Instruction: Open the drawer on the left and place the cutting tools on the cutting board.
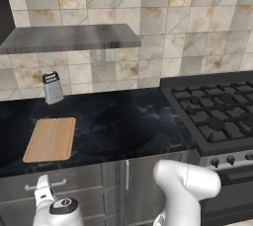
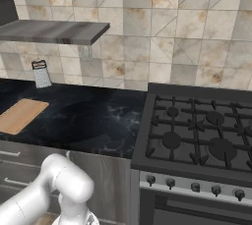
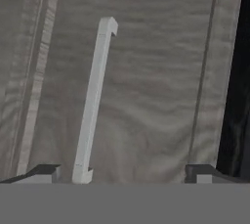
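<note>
The drawer (image 1: 79, 179) is shut under the black counter at the lower left, so the cutting tools are hidden. Its grey wood-grain front (image 3: 146, 86) faces the hand camera close up, and the silver bar handle (image 3: 93, 100) runs lengthwise just left of centre. My gripper (image 3: 124, 173) is open right in front of that front. The handle's near end lies just inside the left fingertip (image 3: 41, 172), and nothing is held. The tan cutting board (image 1: 51, 138) lies flat on the counter above the drawer and is bare; it also shows at the left of the right base view (image 2: 20, 115).
A metal box grater (image 1: 52, 88) stands against the tiled wall behind the board. A grey shelf (image 1: 69, 37) hangs above the counter. The gas stove (image 1: 217, 111) takes up the right side. A narrow cabinet door with a vertical handle (image 1: 127, 174) adjoins the drawer.
</note>
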{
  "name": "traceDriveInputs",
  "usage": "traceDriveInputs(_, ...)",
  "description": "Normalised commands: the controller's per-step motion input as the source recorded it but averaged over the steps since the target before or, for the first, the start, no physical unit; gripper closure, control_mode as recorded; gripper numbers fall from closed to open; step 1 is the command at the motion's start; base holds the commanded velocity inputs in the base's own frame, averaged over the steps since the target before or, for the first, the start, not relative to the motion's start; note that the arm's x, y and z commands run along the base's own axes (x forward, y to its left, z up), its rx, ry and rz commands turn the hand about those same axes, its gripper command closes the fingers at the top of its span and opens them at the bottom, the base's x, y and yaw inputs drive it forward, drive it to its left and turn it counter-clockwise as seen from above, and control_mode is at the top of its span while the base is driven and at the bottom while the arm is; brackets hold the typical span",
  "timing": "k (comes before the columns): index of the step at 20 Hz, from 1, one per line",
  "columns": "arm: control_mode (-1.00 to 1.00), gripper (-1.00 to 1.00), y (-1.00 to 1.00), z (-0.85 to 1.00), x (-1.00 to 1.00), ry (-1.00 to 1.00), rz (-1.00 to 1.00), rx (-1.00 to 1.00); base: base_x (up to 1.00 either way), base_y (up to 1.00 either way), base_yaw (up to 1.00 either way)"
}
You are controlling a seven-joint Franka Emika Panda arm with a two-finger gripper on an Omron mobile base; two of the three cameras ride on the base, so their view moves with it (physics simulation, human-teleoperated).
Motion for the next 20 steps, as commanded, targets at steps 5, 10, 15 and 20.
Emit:
traceDriveInputs(5, -1.00, -1.00, 0.06, -0.38, 0.36, -0.01, 0.00, 0.00, 0.00, 0.00, 0.00)
traceDriveInputs(10, -1.00, -1.00, 0.13, -0.20, 0.06, -0.09, 0.00, 0.00, 0.00, 0.00, 0.00)
traceDriveInputs(15, -1.00, -1.00, 0.25, -0.26, 0.00, -0.09, 0.00, 0.00, 0.00, 0.00, 0.00)
traceDriveInputs(20, -1.00, -1.00, 0.15, -0.19, 0.00, -0.10, 0.00, 0.00, 0.00, 0.00, 0.00)
